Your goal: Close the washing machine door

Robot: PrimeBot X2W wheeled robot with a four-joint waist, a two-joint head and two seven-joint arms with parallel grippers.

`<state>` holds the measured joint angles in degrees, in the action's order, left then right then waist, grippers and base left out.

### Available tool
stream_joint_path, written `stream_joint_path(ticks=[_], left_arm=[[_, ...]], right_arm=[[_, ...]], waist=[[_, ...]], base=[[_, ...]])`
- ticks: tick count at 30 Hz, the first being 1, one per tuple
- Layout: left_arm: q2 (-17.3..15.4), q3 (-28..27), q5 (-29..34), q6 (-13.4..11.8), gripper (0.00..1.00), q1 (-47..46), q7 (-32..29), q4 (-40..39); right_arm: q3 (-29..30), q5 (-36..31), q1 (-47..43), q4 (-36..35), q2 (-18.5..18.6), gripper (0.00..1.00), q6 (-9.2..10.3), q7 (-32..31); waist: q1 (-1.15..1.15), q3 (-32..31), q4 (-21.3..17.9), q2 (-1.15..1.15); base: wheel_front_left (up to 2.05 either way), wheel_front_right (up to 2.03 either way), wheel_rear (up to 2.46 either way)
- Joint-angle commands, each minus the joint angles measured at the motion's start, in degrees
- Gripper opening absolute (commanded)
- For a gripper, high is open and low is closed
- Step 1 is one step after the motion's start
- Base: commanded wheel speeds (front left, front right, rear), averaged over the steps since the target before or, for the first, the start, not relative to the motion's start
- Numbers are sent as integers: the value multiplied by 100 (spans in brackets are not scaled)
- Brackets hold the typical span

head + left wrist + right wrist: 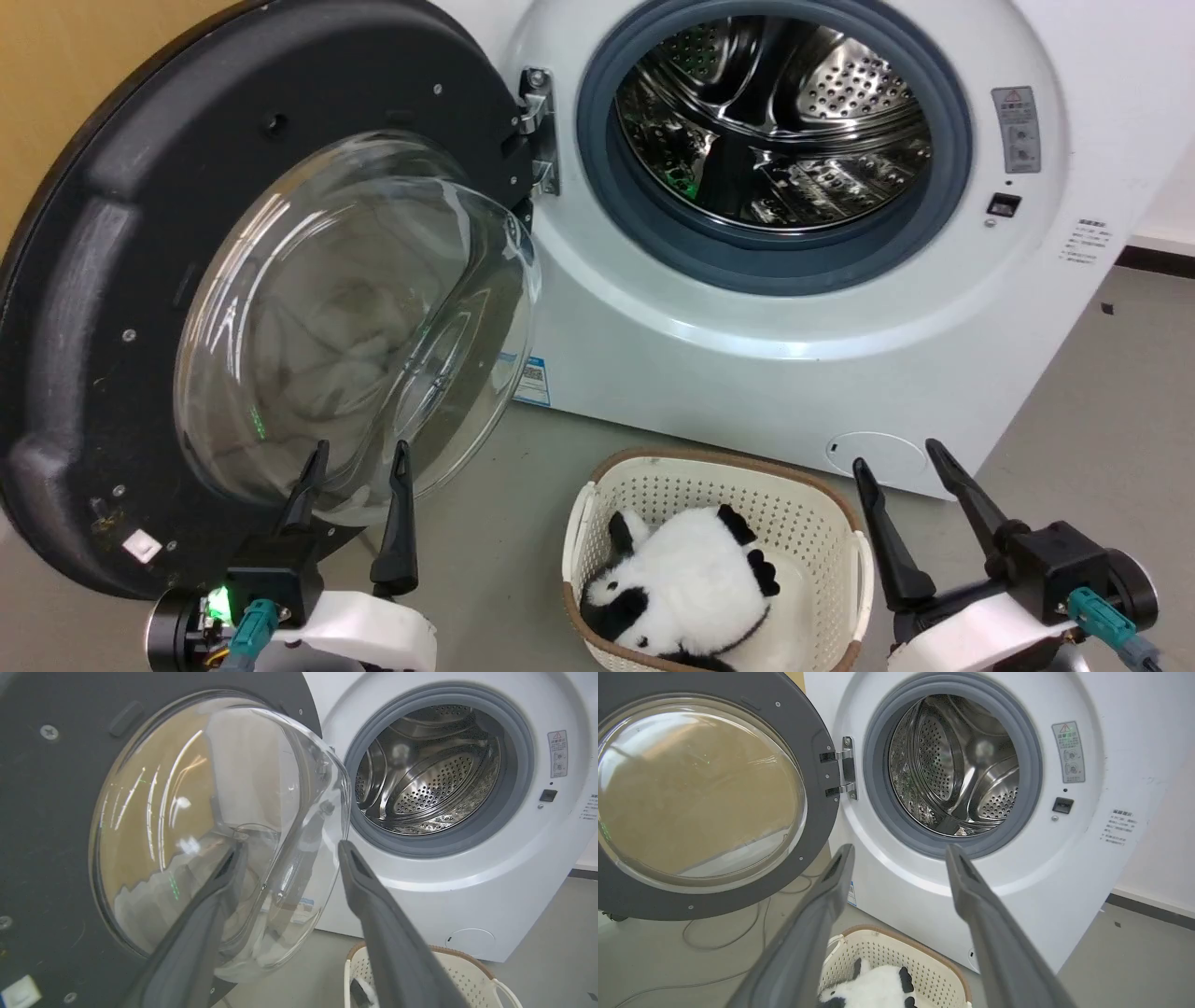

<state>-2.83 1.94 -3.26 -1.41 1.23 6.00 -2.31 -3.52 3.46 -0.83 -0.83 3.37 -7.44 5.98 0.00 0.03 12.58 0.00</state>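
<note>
L gripper (359, 455) & R gripper (896, 459) are gaping, gripping nothing; you're risking fingers (400, 523) skidding off curved glass (355, 327) on the washing machine door (103, 280), leaving it ajar.

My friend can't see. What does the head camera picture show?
The washing machine door hangs wide open left of the white washing machine, baring its steel drum. A basket holding a panda toy sits on the floor in front, between the left gripper and right gripper, both open.

washing machine (747, 364) labels (1068, 752) blurred, txt illegible
</note>
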Motion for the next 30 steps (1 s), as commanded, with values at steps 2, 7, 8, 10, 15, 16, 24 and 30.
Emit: stream_joint_path(ticks=[2, 7, 8, 10, 15, 16, 24, 30], left_arm=[[-3, -12, -56, -53, 100, 95, 69, -74], [-3, -45, -110, -136, 100, 159, 129, -188], [-3, -54, -121, -153, 100, 176, 141, -212], [-4, -65, -142, -185, 100, 213, 164, -261], [-4, -81, -196, -269, 100, 294, 224, -384], [-4, -83, -205, -284, 100, 311, 236, -407], [-4, -35, -255, -386, 100, 423, 332, -543], [-4, -43, -295, -434, 100, 492, 404, -608]], right_arm=[[-75, 61, 96, 29, 53, 100, -2, 72], [-232, 142, 200, 101, 119, 100, -2, 132], [-262, 155, 223, 115, 131, 100, -2, 144], [-316, 182, 270, 142, 152, 100, -2, 168], [-458, 261, 390, 204, 215, 100, -2, 227], [-484, 277, 413, 216, 225, 100, -3, 239], [-639, 404, 494, 250, 293, 100, -3, 335], [-760, 486, 520, 238, 347, 100, -3, 407]], waist=[[0, 36, 94, 0], [0, 73, 236, 0], [0, 78, 263, 0], [0, 86, 317, 0], [0, 113, 454, 0], [0, 116, 481, 0], [0, 139, 683, 0], [0, 150, 834, 0]], base=[[0, 0, 0], [0, 0, 0], [0, 0, 0], [0, 0, 0], [0, 0, 0], [-5, -5, -5], [-9, -9, -9], [-3, -3, -3]])
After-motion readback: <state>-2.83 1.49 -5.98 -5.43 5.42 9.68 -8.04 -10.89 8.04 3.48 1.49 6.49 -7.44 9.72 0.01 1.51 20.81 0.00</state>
